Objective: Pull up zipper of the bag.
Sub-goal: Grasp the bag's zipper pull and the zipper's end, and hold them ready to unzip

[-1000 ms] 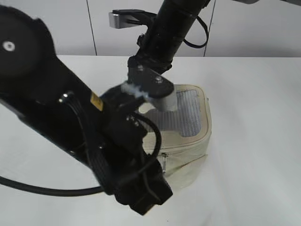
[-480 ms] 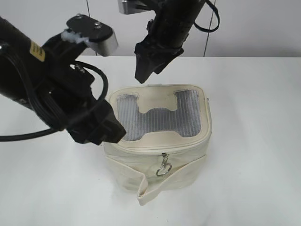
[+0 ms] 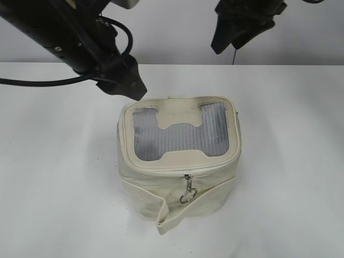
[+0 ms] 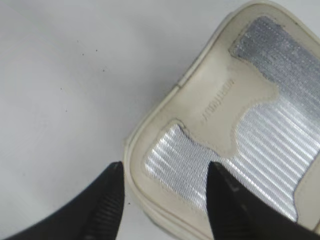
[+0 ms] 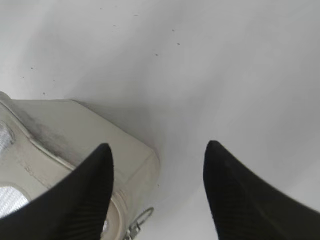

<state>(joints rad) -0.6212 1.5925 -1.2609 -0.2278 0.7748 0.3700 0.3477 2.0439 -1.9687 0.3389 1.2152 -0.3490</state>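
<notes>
We had the small boxy cream fabric bag (image 3: 179,161) upright on the white table (image 3: 290,161), lid up, H-shaped grey mesh panel (image 3: 180,140) and cream patches (image 3: 179,119) on top. The cream zip track (image 3: 183,173) ran around the lid rim; along the bag's front edge it looked shut. One silver metal ring pull (image 3: 187,194) hung down the bag's front face from the track, roughly mid-front. A loose cream strap (image 3: 172,215) crossed the front face below the ring and folded out at the bag's lower front.

Left gripper (image 4: 162,192) was up off the bag, over its rear-left lid corner, touching nothing. Its black ribbed fingers (image 4: 107,207) stood wide apart, nothing between them. In the wrist view the lid corner sat in the gap between them.

Right gripper (image 5: 157,172) was raised above and behind the bag's rear-right side, well clear of it. Its fingers (image 5: 95,190) were also spread wide and empty. The right wrist view caught a bag corner and a silver ring pull (image 5: 139,222) beside it, at the bottom edge.

Neither claw was in contact with zip track or ring.
</notes>
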